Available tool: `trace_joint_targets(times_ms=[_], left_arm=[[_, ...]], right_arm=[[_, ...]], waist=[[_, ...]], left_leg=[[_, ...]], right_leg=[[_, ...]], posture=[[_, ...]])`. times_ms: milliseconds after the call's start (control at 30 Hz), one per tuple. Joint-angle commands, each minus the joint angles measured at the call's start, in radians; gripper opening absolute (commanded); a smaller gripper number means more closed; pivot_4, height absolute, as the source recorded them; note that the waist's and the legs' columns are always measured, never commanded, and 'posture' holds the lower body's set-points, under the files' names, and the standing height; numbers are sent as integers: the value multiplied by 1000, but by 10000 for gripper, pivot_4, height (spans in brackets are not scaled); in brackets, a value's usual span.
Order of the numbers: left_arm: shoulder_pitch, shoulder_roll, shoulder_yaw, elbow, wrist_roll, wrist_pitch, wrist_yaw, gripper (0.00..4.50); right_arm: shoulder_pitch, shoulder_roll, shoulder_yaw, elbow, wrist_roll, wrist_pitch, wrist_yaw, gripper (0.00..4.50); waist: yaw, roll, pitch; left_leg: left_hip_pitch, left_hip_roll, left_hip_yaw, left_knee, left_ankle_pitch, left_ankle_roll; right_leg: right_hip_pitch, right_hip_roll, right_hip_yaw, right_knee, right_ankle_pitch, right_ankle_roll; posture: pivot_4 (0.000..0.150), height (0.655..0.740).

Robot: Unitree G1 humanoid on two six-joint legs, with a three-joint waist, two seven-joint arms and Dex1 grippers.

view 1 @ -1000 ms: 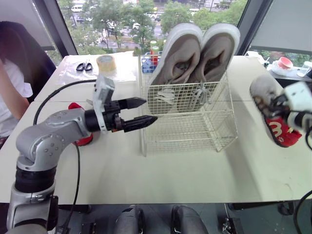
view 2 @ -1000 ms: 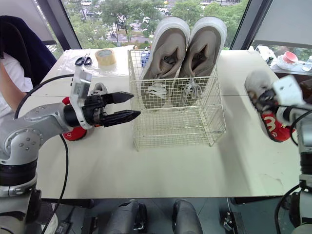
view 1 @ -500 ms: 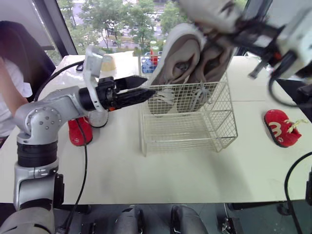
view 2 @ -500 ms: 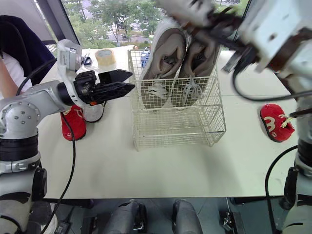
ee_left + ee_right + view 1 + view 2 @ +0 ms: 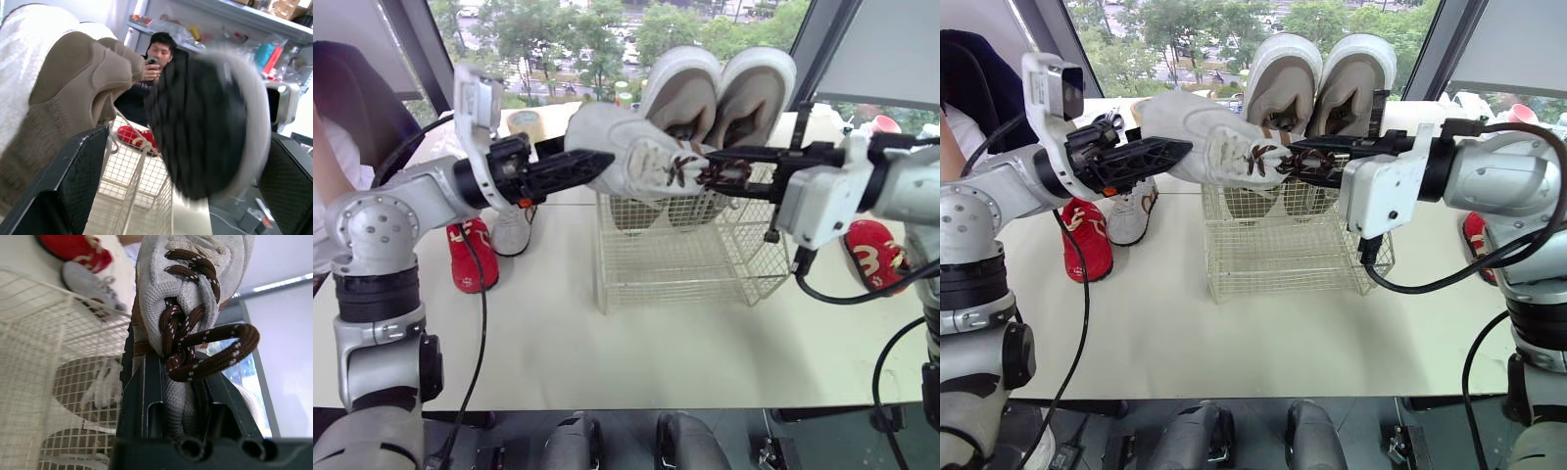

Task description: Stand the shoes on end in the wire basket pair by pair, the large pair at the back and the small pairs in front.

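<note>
As my right hand is clenched on the white shoe at its brown laces, the shoe hangs level in the air, toe pointing to my left, at about the height of the top rim of the wire basket. I cannot tell whether it hangs over the basket's front part or just before it. My left hand is at the toe end with its fingers spread; the left wrist view shows the dark sole with its pale edge between them, and contact cannot be confirmed.

The large grey-beige pair stands on end at the back of the basket, toes down, side by side. On the tabletop to my left, a red shoe lies just beside a pale shoe. A second red shoe lies on the tabletop to my right, well apart from the basket; the white mark on its side is not legible.
</note>
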Motion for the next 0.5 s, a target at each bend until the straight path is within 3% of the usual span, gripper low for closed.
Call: trace_joint_targets(times_ms=[33, 100, 300, 333, 367, 433, 500], left_arm=[[-10, 6, 33, -33, -21, 3, 12, 42468], [7, 11, 20, -45, -10, 3, 10, 36904], [53, 14, 8, -84, -8, 7, 11, 7648], [58, 9, 14, -85, -19, 11, 20, 3455], [59, 4, 20, -85, -31, 15, 33, 2266], [62, -15, 39, -83, -61, 26, 80, 2268], [74, -42, 64, -76, -86, 28, 132, 2268]], right_arm=[[-33, 13, -12, 1, -14, -36, -6, 2052], [-42, 17, -8, 5, -19, -42, -6, 2052], [-69, 30, -8, 22, -33, -36, -15, 2052], [-72, 31, -10, 23, -30, -23, -16, 6966], [-72, 33, -12, 22, -22, -2, -16, 12591], [-62, 30, -32, -15, 66, 177, -22, 21849], [-45, 15, -85, -79, 259, 456, -46, 32615]], waist=[[1, 0, 0], [1, 0, 0], [1, 0, 0], [1, 0, 0], [1, 0, 0], [3, 0, 0], [5, 0, 0]], left_leg=[[0, 0, 0, 0, 0, 0], [0, 0, 0, 0, 0, 0], [0, 0, 0, 0, 0, 0], [0, 0, 0, 0, 0, 0], [0, 0, 0, 0, 0, 0], [0, 0, 0, 0, 0, 0], [0, 0, 0, 0, 0, 0]], right_leg=[[0, 0, 0, 0, 0, 0], [0, 0, 0, 0, 0, 0], [0, 0, 0, 0, 0, 0], [0, 0, 0, 0, 0, 0], [0, 0, 0, 0, 0, 0], [0, 0, 0, 0, 0, 0], [1, 0, 0, 0, 0, 0]], posture=[[1500, 7400], [1500, 7400], [1500, 7400], [1500, 7400], [1500, 7400], [1500, 7400], [1500, 7400]])
